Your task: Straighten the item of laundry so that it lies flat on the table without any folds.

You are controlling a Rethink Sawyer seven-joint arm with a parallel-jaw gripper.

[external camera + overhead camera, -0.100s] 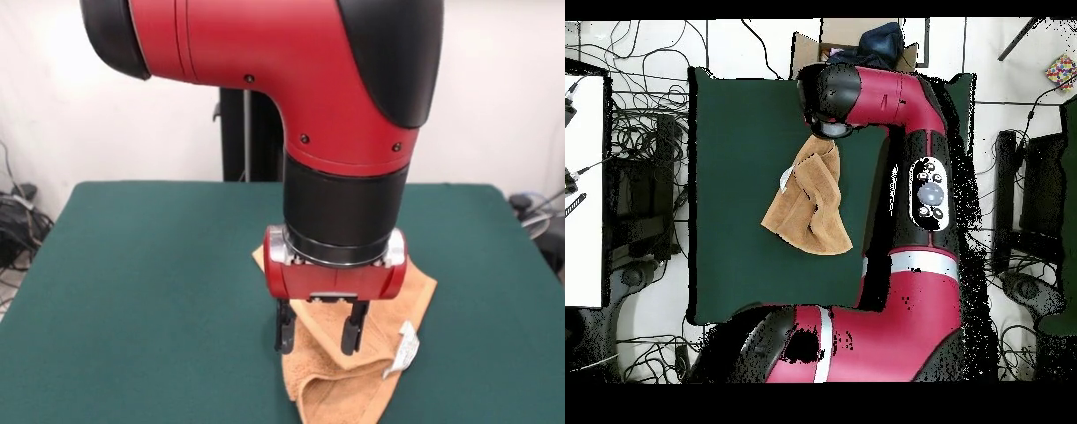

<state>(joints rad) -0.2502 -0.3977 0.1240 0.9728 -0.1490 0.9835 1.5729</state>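
Right now the gripper hangs with jaws spread and empty, tips well above the towel. It lies crumpled directly beneath and runs on toward the table's near edge, care tag beside it; seen from overhead its long axis slants away from the wrist

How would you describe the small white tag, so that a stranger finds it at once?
Start at the green table, then the crumpled tan towel under the open gripper. The white tag sticks out of its edge beside the gripper, the only white thing on the cloth.
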